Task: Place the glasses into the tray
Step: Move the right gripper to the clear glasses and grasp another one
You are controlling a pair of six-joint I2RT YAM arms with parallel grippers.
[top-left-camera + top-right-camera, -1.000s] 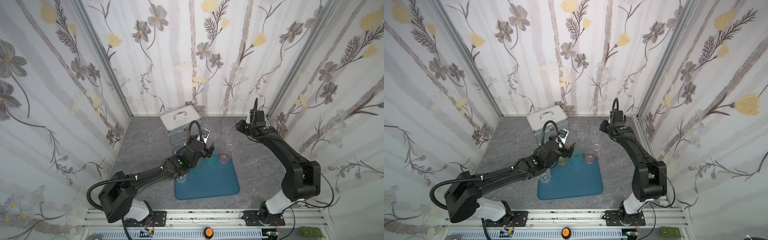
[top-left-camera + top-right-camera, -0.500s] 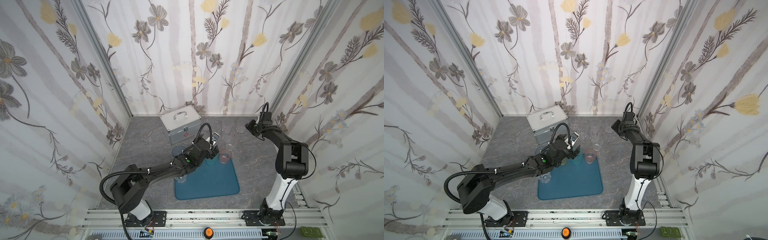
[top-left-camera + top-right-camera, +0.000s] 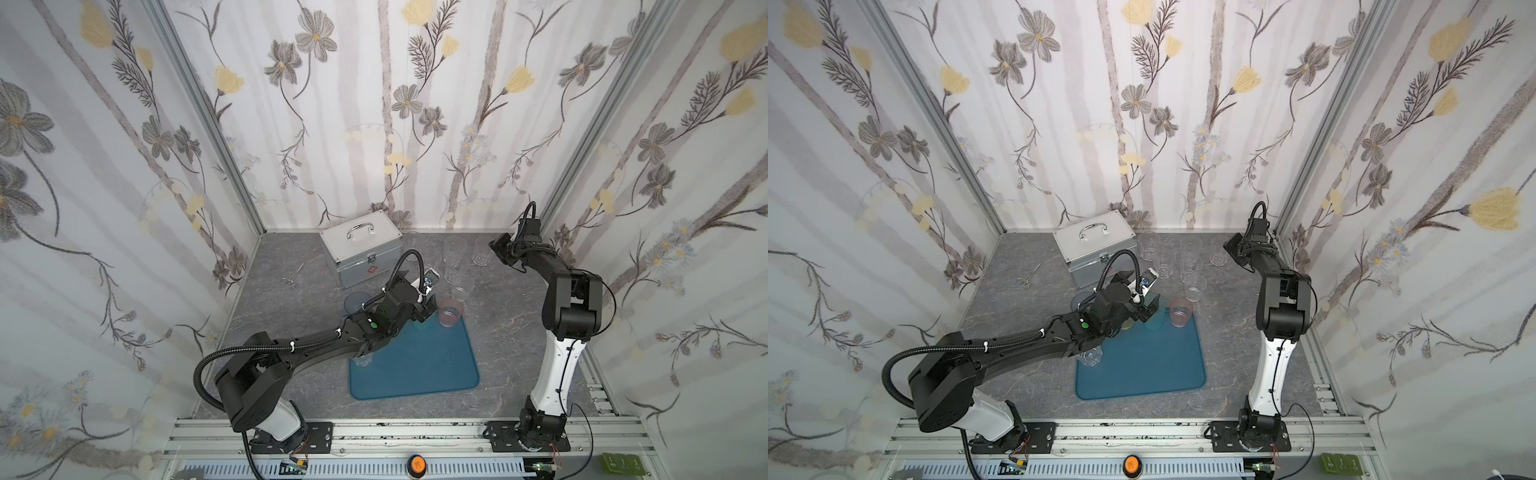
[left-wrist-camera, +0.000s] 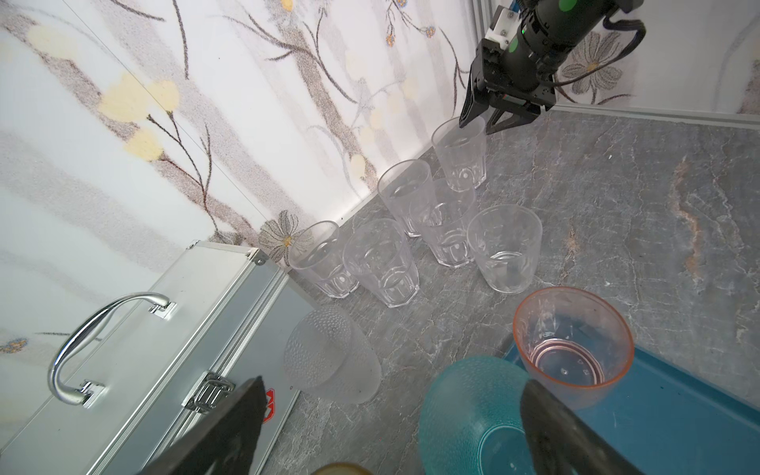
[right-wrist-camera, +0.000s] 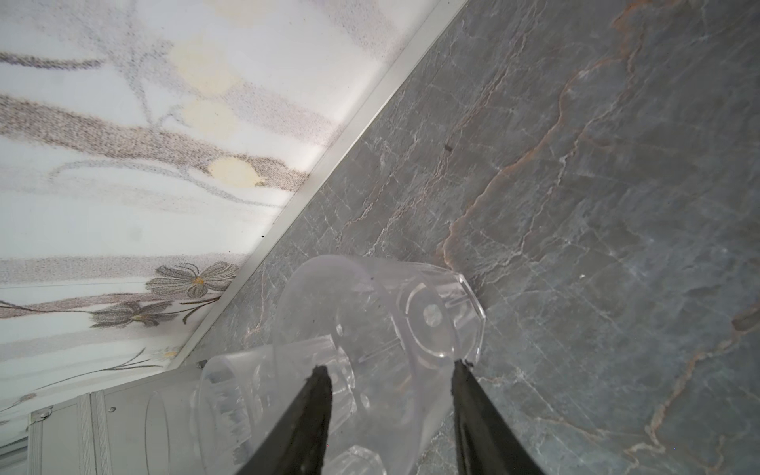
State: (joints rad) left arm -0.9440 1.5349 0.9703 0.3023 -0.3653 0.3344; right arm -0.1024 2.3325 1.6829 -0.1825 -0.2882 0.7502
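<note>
In both top views the flat teal-blue plastic tray (image 3: 415,365) lies low in the middle of the frame on the grey marble-look tabletop (image 3: 291,316). A pink tinted glass (image 3: 451,312) stands on the tray's upper right corner, and a small clear glass (image 3: 363,360) stands at its left edge, under the left arm. The left end effector (image 3: 428,309) hangs over the tray's upper edge, just left of the pink tinted glass, jaws spread wide and empty. A cluster of clear faceted glasses (image 3: 1163,265) stands on the bare tabletop above the tray, right of the silver metal case (image 3: 361,249). At the cluster's far right the right end effector (image 3: 1231,251) sits just beside the outermost clear glass (image 3: 1218,256).

From the left wrist, the two black fingers (image 4: 230,423) stand far apart. A teal dimpled glass (image 4: 464,407) sits between them at the tray corner, beside the pink one, and a frosted dimpled glass (image 4: 329,353) stands next to the case.

From the right wrist, the dark fingertips (image 5: 320,382) are parted. The outermost clear glass shows upright between and beyond them, and they clamp nothing that I can make out
</note>
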